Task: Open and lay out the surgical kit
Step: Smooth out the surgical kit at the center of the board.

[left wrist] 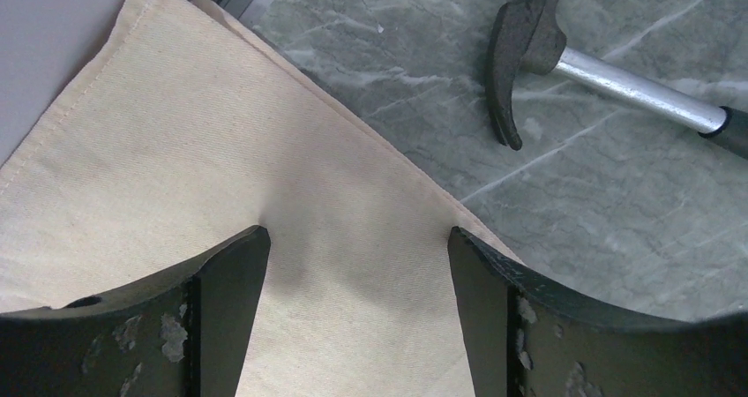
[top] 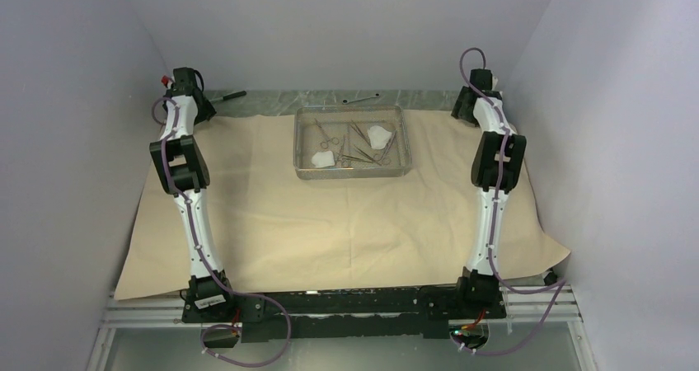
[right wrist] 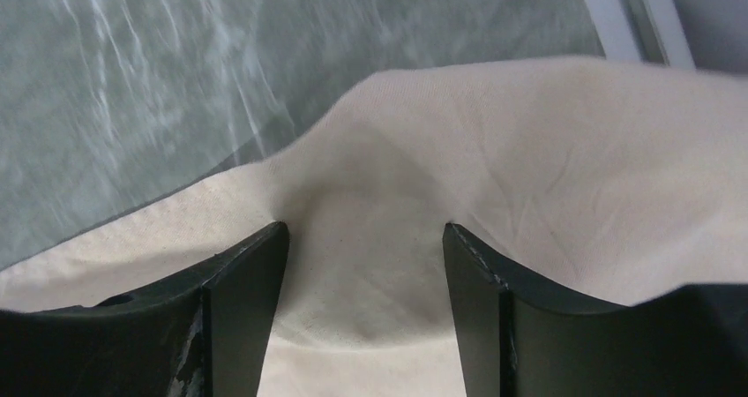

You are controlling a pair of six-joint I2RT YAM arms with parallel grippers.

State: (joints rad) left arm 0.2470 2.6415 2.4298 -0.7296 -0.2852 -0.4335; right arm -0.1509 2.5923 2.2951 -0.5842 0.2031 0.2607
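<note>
2 arms point(top: 189, 198) point(top: 492, 198) outstretched, end effectors point(left wrist: 357, 234) point(right wrist: 366, 229) spread — over wrap point(top: 330, 214)

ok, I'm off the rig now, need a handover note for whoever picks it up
Left gripper: open, over the wrap sheet's far left corner, holding nothing.
Right gripper: open, at the far right corner, where the cloth humps up.
Wire-mesh tray sits on the sheet, far centre; clamps, tweezers, gauze pads inside.
Done: sheet spread open.
Left: probably flatten the right corner, then lay instruments and gauze out of the tray.
</note>
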